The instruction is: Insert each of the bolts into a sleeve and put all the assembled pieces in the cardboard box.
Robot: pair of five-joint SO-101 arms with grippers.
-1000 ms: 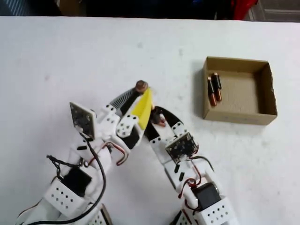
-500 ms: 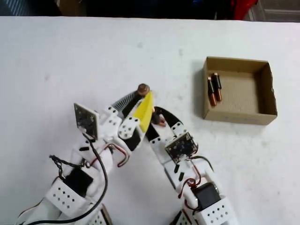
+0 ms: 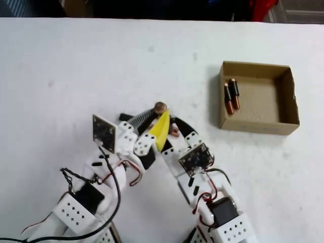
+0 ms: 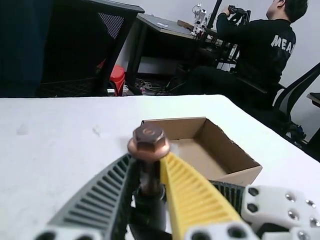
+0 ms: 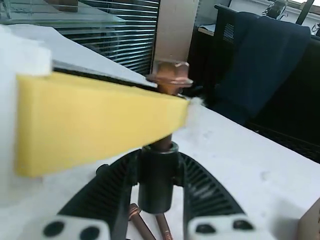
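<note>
A copper bolt [image 3: 160,107] with a hex head [image 4: 148,141] stands upright between the grey and yellow fingers of my left gripper [image 3: 158,111], which is shut on its shank. Directly under it is a black sleeve [image 5: 157,175], upright, with my right gripper [image 5: 157,192] shut on it; the bolt's shank [image 5: 169,87] enters the sleeve's top. The two grippers meet at the table's middle in the high view. The cardboard box [image 3: 286,96] lies to the right and holds two assembled pieces [image 3: 231,96].
Two loose copper bolts [image 5: 145,225] lie on the white table beneath my right gripper. The box's open top [image 4: 227,152] shows beyond the bolt in the left wrist view. Chairs and desks stand past the table's far edge.
My left gripper has carried the bolt toward the near side and to the right, over the sleeve held by the right gripper. The right arm has kept still.
</note>
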